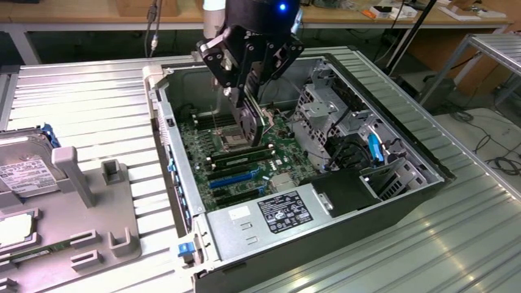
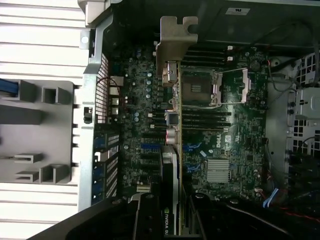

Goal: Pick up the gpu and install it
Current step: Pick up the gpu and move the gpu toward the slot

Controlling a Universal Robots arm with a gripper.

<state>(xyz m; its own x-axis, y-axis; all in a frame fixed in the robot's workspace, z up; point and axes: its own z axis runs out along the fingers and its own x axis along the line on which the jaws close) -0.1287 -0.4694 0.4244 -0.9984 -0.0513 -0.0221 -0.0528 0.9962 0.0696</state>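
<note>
The gpu (image 1: 254,125) is a thin dark card with a silver end bracket (image 2: 175,47). It hangs edge-on inside the open computer case (image 1: 407,152), just above the motherboard (image 1: 281,149). My gripper (image 1: 248,85) is shut on the card's upper edge, with one finger on each face. In the wrist view the gpu (image 2: 172,125) runs straight out from between my gripper (image 2: 172,207) fingers, over the board beside the CPU socket (image 2: 200,87). The blue expansion slots (image 1: 232,179) lie on the board a little nearer the power supply than the card.
The power supply (image 1: 281,213) fills the case's near end and drive cages (image 1: 326,116) stand on the exterior view's right. A grey fixture tray (image 1: 106,201) lies outside the case on the exterior view's left. It holds a hard drive (image 1: 24,174) and a memory stick (image 1: 33,253).
</note>
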